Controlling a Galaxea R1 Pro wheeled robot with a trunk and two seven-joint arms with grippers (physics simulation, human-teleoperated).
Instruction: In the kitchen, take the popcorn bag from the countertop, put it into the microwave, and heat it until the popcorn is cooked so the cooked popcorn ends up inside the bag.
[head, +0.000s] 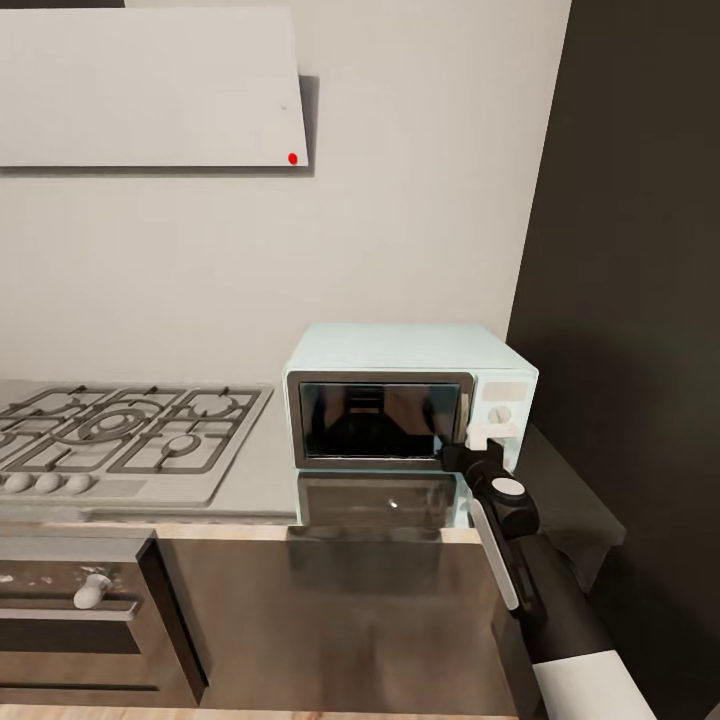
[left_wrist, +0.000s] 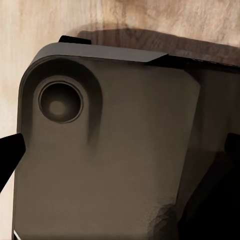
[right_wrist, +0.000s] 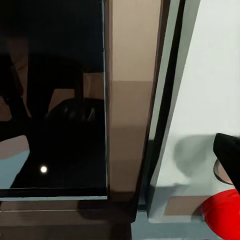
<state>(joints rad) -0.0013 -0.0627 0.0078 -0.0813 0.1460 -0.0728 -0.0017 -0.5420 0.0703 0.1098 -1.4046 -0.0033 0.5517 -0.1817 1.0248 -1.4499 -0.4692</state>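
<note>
Gas hob (head: 120, 435) cut off at the countertop's (head: 255, 470) left edge; microwave (head: 405, 395) shut, at the right end against the wall; right gripper (head: 483, 438) pressed at the door's right edge, finger spread unclear; left gripper (left_wrist: 120, 165) fingertips apart over a dark housing.

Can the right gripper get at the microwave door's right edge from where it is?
Probably yes: the right gripper is already at the microwave, by the door's right edge and the knob panel, nothing between.
</note>
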